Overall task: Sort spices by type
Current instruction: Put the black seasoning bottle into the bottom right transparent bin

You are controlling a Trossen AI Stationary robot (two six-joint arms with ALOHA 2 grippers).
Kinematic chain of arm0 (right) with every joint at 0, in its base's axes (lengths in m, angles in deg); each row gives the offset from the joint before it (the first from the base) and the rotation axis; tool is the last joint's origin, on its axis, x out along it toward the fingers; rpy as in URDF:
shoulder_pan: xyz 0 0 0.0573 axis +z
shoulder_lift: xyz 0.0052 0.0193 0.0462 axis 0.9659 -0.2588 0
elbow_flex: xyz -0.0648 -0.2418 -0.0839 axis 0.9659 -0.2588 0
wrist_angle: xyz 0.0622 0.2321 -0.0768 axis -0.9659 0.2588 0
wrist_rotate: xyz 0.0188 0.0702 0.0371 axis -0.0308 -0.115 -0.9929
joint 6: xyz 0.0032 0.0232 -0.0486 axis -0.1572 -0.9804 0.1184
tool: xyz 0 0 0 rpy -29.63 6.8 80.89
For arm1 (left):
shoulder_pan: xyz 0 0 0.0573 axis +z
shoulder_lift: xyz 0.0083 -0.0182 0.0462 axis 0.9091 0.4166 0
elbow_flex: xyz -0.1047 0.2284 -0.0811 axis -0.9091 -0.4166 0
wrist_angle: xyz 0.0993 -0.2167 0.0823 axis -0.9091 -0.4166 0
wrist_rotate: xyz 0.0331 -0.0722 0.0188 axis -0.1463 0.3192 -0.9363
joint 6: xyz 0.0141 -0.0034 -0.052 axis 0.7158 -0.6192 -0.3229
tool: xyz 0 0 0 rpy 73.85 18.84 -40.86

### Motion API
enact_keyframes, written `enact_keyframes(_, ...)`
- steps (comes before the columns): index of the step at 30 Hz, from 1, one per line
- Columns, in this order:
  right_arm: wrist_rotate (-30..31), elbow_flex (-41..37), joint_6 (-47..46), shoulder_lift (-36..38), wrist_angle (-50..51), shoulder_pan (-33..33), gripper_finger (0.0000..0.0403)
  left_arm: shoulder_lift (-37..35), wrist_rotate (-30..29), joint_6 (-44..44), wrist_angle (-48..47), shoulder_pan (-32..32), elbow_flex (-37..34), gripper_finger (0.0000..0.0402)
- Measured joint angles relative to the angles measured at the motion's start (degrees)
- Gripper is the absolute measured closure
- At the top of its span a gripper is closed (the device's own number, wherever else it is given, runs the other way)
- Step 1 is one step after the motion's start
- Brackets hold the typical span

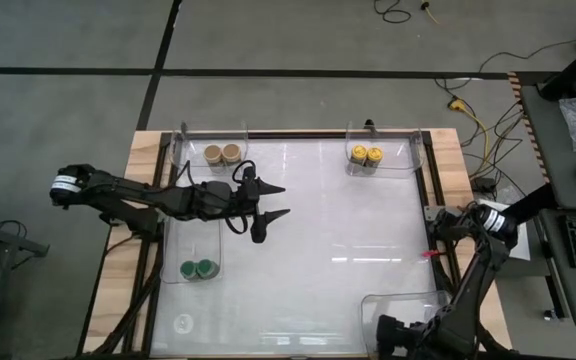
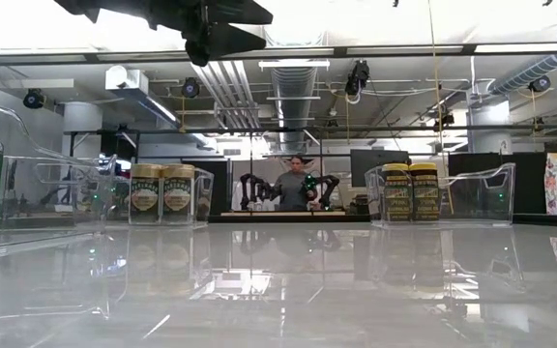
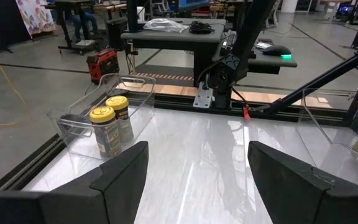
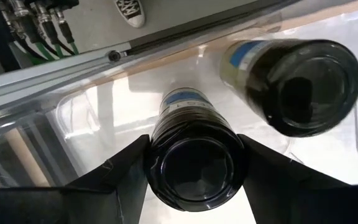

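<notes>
At the near right corner of the table (image 1: 318, 230), the right gripper (image 4: 194, 165) reaches down into a clear bin (image 1: 403, 305), its two fingers clamped on either side of a black-lidded jar (image 4: 194, 168). A second black-lidded jar (image 4: 294, 84) stands just beside it in the same bin, upright. From above, the right arm covers this bin and hides both jars.

Along the left edge, another clear bin (image 1: 193, 245) holds two green-lidded jars (image 1: 199, 268), upright and touching.

Over the left half of the table, the left gripper (image 1: 273, 201) hangs in the air, fingers spread wide with nothing between them, pointing across the table.

At the far left corner, a third bin (image 1: 210, 140) holds two tan-lidded jars (image 1: 221, 153), side by side. At the far right corner, a fourth bin (image 1: 388, 150) holds two yellow-lidded jars (image 1: 366, 154), upright and touching.

Beyond the far edge, cables (image 1: 468, 110) trail over the floor. A person (image 2: 293, 186) shows in the room behind.
</notes>
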Motion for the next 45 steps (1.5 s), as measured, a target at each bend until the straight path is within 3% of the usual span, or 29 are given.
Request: enact_keyframes(45, -0.63, -0.02, 1.09, -0.74, -4.59, 0.95, 0.0188, -0.02, 0.02, -0.02, 0.13, 0.00, 0.02, 0.0141)
